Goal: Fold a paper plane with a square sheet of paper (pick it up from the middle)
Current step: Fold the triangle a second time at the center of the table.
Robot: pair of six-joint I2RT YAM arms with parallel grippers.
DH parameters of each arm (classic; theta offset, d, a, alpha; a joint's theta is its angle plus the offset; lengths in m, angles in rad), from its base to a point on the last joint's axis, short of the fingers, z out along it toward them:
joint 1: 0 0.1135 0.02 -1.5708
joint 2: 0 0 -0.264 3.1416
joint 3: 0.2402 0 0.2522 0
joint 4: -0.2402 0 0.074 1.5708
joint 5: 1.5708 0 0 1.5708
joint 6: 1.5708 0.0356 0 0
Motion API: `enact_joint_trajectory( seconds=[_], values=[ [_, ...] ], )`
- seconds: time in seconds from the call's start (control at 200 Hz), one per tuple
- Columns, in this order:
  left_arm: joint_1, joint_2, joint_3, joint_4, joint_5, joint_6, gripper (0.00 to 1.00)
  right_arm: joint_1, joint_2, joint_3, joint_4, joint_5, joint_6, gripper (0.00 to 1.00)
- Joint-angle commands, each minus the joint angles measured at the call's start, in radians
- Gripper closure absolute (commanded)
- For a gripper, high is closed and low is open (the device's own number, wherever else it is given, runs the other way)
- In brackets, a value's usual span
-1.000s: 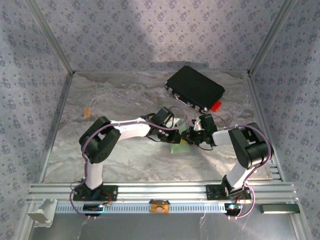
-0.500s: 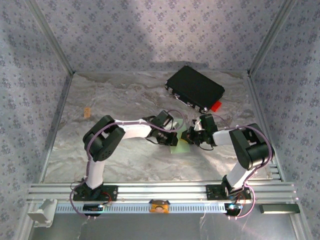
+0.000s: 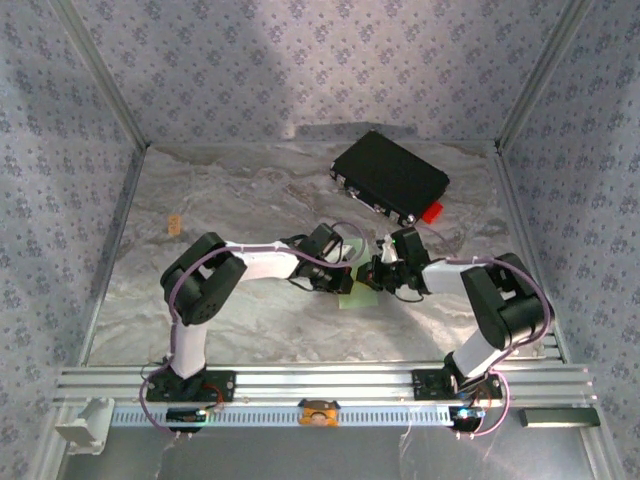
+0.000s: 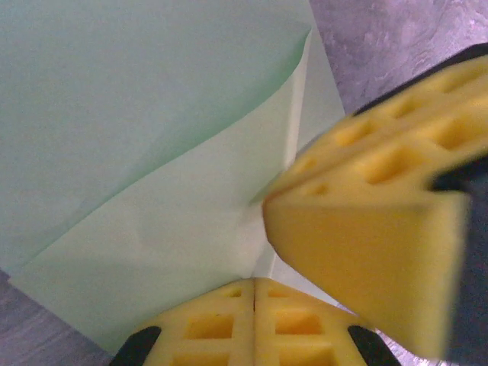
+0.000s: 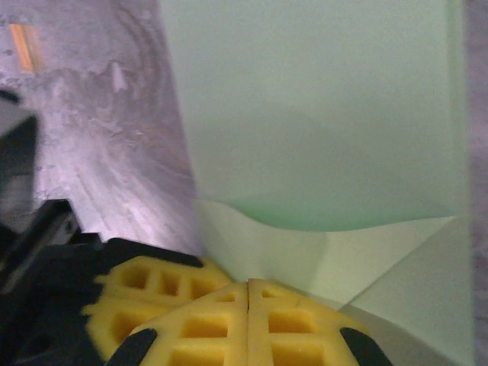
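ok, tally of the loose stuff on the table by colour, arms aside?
Black: 1, the case
Red: 1, the small tab at the case's near corner
Pale green: 1, the sheet of paper between the arms
Orange: 1, the small strip near the left edge
Total: 4

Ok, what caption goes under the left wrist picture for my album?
Yellow left hand pinching the curled pale green paper over the marbled table.

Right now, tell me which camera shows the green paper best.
Left wrist: the green paper is large and close, its folded flap edge sharp. Right wrist shows it close too, but softer. Top view gives a small patch.
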Motion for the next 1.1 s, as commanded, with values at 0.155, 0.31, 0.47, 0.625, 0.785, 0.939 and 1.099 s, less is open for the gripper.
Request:
enact_joint_trajectory(
  seconds=[0.155,0.31,0.47,0.625,0.785,0.939,1.099],
  values=[
    [0.005,0.01,-0.031,-0.071,-0.035,0.026,0.98,-0.064,0.073,0.011,0.003,0.013,-0.019,1.0],
    [0.005,0.01,-0.032,-0.076,-0.035,0.027,0.99,-0.11,0.056,0.044,-0.041,0.027,-0.043,1.0],
    [0.004,0.01,-0.032,-0.078,-0.034,0.031,1.0,-0.149,0.072,0.07,-0.061,0.037,-0.063,1.0],
    [0.005,0.01,-0.032,-0.079,-0.034,0.04,1.0,-0.161,0.038,0.071,-0.08,0.052,-0.067,1.0],
    [0.005,0.006,-0.036,-0.069,-0.034,0.037,1.0,-0.132,-0.055,0.067,-0.1,0.036,-0.065,1.0],
    [0.004,0.009,-0.031,-0.064,-0.035,0.034,1.0,-0.066,-0.083,0.044,-0.086,0.066,-0.048,1.0],
    [0.003,0.006,-0.033,-0.054,-0.032,0.033,0.99,-0.037,0.01,0.025,-0.001,0.011,-0.001,1.0]
  ],
)
